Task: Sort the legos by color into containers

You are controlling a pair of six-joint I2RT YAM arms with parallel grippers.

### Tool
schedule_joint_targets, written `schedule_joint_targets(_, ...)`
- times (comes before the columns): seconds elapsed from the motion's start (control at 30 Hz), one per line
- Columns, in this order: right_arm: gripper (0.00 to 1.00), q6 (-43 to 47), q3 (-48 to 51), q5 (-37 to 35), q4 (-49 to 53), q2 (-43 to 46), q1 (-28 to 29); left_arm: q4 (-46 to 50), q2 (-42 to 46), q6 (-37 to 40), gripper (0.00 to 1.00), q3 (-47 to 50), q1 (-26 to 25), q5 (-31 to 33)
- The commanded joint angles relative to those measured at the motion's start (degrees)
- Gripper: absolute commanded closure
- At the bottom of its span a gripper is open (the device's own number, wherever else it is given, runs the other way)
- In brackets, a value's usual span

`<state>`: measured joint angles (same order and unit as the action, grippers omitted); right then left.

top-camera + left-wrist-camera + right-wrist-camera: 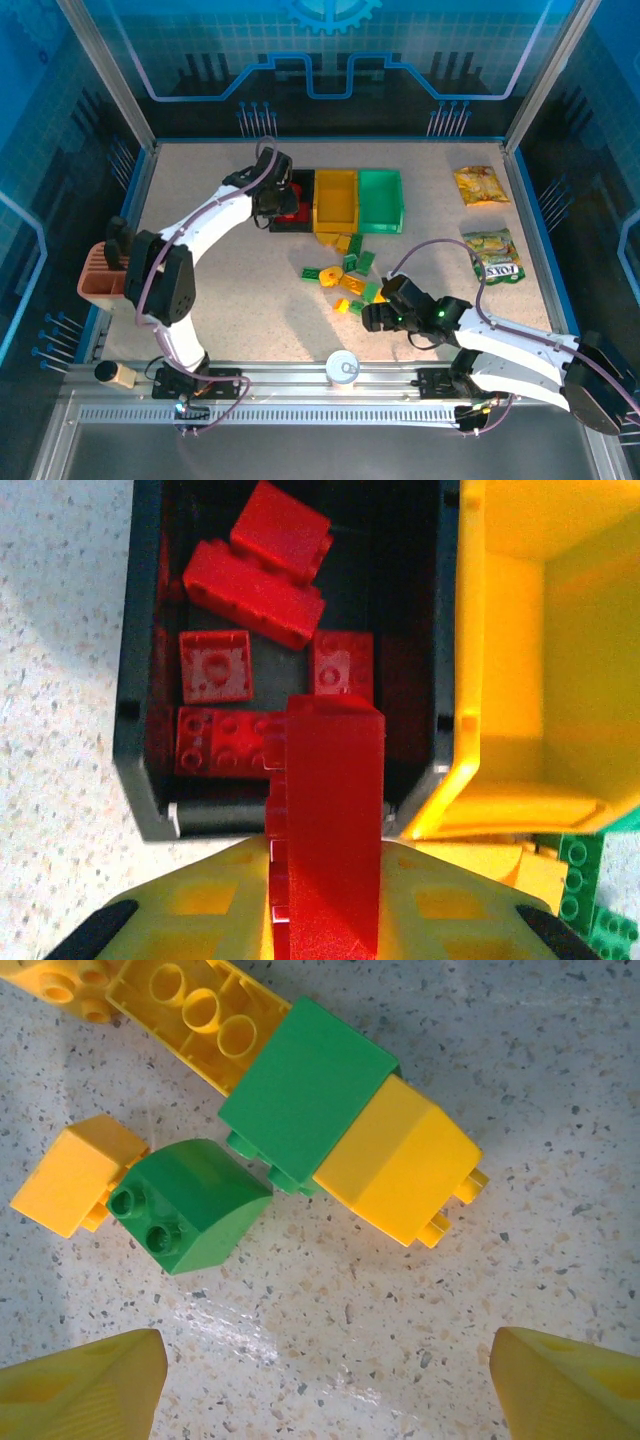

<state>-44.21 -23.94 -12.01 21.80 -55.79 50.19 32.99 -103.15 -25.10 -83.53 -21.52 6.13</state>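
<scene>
Above black bin [140, 780], left jaws clamp red brick [330, 820].

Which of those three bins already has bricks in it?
The black bin, leftmost in the row: red bricks lie inside; the yellow bin and green bin show none.

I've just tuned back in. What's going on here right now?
The left gripper is shut on a red brick and holds it over the black bin, where several red bricks already lie. The right gripper is open, hovering over a loose cluster of green bricks and yellow bricks on the table. The yellow bin and green bin look empty.
</scene>
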Motion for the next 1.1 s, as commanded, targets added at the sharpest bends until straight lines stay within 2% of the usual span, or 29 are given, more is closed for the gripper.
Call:
schedule_joint_targets(0.0, 0.15, -1.2, -0.7, -1.6, 2.4, 1.8, -0.3, 2.9, -3.0, 2.1, 0.74, -4.0, 0.8, 0.1)
schedule_joint_targets(0.13, 0.15, -1.3, -0.4, -2.2, 3.8, 3.7, -0.3, 3.4, -4.9, 2.1, 0.71, -6.6, 1.4, 0.4)
schedule_joint_targets(0.17, 0.15, -1.3, -0.4, -2.4, 4.1, 4.1, -0.3, 3.4, -5.2, 2.1, 0.62, -7.0, 1.5, 0.3)
schedule_joint_targets(0.2, 0.15, -1.3, -0.4, -2.5, 4.5, 4.5, -0.3, 3.3, -5.3, 2.3, 0.43, -7.4, 1.5, 0.2)
schedule_joint_targets(0.23, 0.15, -1.3, -0.4, -2.6, 4.7, 4.7, -0.3, 3.1, -5.1, 2.6, 0.28, -7.6, 1.4, -0.3)
schedule_joint_targets(0.27, 0.15, -1.3, -0.5, -2.6, 5.0, 5.0, -0.3, 2.7, -4.5, 2.8, 0.24, -7.5, 1.4, -1.0)
schedule_joint_targets(0.53, 0.15, -1.0, -1.5, -2.2, 4.2, 3.9, -0.4, -0.1, 6.4, 2.3, 0.21, -1.2, 0.5, -0.5)
schedule_joint_targets(0.87, 0.15, 2.7, -7.7, -2.4, 5.1, -1.4, -1.1, -4.6, 29.4, 1.5, 0.22, 21.9, -4.9, 4.4)
schedule_joint_targets(1.07, 0.14, 7.5, -14.8, -0.3, 5.4, -6.3, -2.3, -2.1, 44.2, -1.1, 0.22, 33.6, -7.3, 7.2)
